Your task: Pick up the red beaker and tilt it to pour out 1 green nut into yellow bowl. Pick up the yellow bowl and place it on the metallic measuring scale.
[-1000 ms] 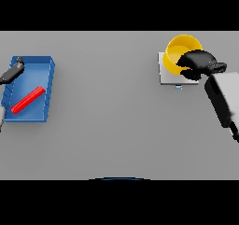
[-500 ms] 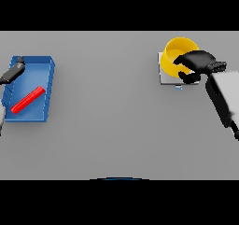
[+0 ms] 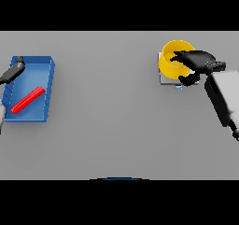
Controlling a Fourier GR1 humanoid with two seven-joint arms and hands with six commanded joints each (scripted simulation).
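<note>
The yellow bowl point(image 3: 172, 63) sits on the metallic scale point(image 3: 163, 80) at the far right of the table. My right hand point(image 3: 195, 60) reaches in from the right, its fingers hooked over the bowl's rim and its thumb against the outer wall. The inside of the bowl is partly hidden by the hand. The red beaker point(image 3: 28, 100) lies on its side in a blue tray point(image 3: 46, 89) at the far left. My left hand point(image 3: 14, 70) hangs over the tray's far left corner with straight fingers, holding nothing.
Only the scale's front and left edges show from under the bowl. My right forearm point(image 3: 223, 98) slants down toward the right edge.
The right hand has brought the bowl a little lower and to the left over the scale. The left hand, beaker and tray have not moved.
</note>
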